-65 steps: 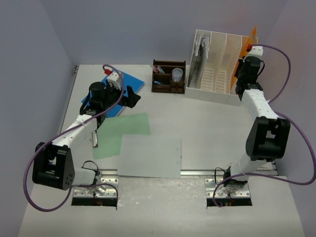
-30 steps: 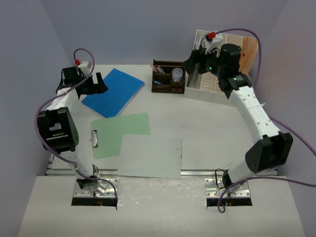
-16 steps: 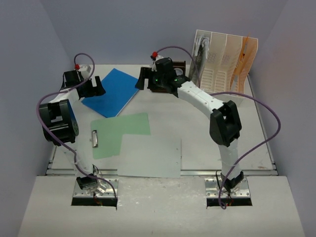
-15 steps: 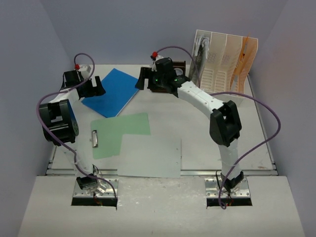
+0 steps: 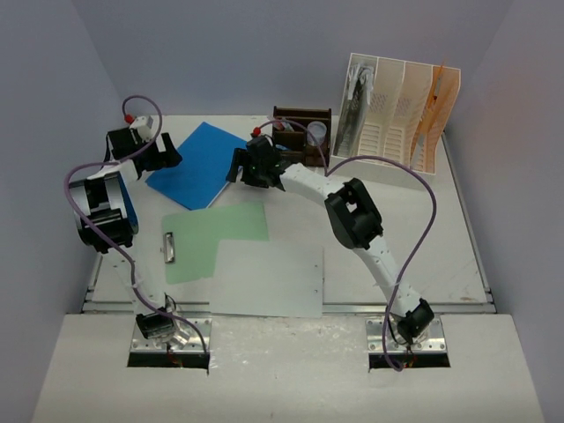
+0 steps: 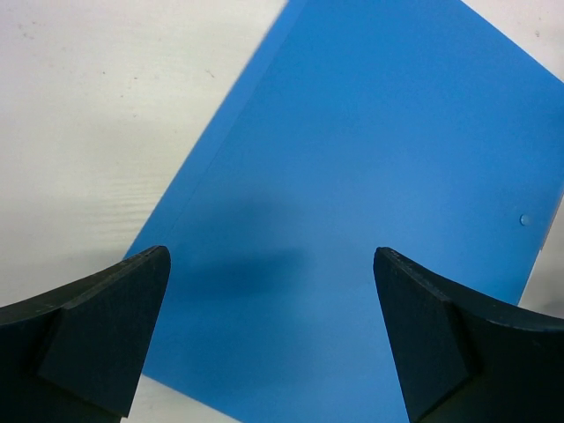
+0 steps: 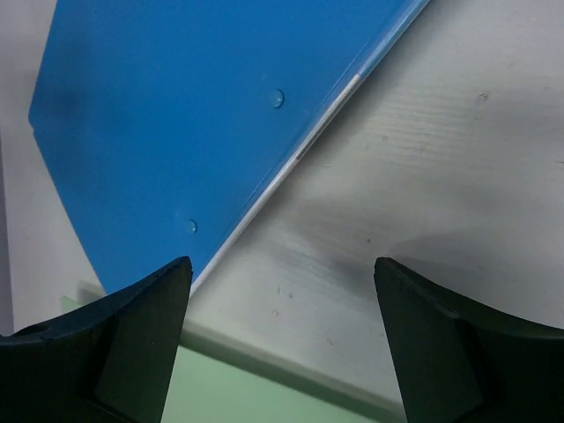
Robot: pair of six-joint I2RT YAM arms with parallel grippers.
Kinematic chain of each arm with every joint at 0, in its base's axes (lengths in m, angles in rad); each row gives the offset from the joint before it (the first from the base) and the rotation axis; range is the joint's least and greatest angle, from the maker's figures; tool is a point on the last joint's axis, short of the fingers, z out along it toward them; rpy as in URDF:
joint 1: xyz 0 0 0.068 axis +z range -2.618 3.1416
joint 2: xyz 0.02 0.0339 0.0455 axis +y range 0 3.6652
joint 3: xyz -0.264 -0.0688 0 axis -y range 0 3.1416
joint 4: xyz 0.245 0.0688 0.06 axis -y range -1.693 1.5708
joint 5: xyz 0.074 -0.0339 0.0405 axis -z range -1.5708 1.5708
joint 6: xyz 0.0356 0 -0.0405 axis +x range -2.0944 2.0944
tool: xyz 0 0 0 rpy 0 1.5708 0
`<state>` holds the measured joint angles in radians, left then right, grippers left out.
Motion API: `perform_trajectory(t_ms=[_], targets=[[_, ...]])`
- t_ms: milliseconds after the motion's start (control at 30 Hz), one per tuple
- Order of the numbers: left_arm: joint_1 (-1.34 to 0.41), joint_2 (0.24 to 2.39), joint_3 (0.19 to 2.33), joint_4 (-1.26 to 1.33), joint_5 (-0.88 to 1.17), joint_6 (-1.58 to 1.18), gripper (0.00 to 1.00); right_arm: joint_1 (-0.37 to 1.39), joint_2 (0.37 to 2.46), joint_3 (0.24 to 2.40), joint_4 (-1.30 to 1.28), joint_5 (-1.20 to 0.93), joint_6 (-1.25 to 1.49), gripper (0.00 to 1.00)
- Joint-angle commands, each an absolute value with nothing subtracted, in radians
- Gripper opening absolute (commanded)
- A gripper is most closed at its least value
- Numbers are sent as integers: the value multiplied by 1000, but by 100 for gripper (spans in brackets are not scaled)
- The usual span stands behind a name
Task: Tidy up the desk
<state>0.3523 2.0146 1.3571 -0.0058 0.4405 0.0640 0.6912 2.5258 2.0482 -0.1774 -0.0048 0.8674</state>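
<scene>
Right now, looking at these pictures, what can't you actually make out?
- Top view: the right arm crosses the front of the pen organizer; its contents are too small to name.
- Top view: the dark item in the left slot of the file rack is too small to identify.
- Top view: the pale sheet covers part of the green clipboard.
- Left wrist view: the blue folder runs off the frame's top and right edges.

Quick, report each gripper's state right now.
Left gripper: open, holding nothing, above the blue folder.
Right gripper: open, holding nothing, above the blue folder's edge and the desk.
</scene>
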Motion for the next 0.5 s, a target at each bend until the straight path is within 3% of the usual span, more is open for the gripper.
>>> perform_trajectory(t_ms=[0,233,333,467], targets=[[370,2068,1396,68,508,41,98,718,2578,2123,-80,17,915,84],[393,2207,1515,17,610,-26,90,724,2674,2147,-6,-25,957,83],[396,2278,1587,-93,674,-28,77,723,2715,2165,38,-45,991,82],[396,2303,1616,-172,769,-13,68,724,2758,2189,106,-80,1015,80]])
